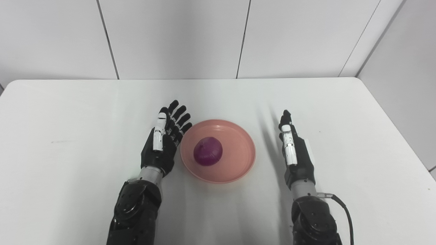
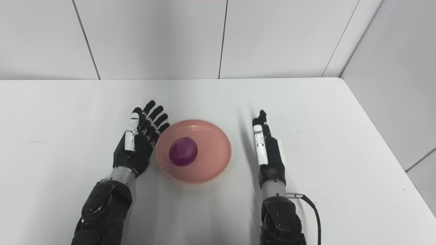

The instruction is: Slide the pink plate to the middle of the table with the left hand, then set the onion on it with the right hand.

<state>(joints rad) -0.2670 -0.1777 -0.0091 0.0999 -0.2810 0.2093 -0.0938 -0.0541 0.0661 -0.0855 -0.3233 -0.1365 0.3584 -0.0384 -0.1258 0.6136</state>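
The left hand [image 1: 161, 143] rests empty, fingers spread, just beside the pink plate [image 1: 238, 163] at mid-surface [image 1: 68, 119], the onion [image 1: 208, 151] lies on the plate, and the right hand [image 1: 294, 149], fingers extended, holds nothing.

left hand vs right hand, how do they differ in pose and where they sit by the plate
The left hand sits right at the pink plate's left rim, while the right hand sits clear of its right side with bare table between. The left hand's fingers fan apart; the right hand's are seen edge-on, lined up straight. Both are open and hold nothing, since the onion already lies on the plate.
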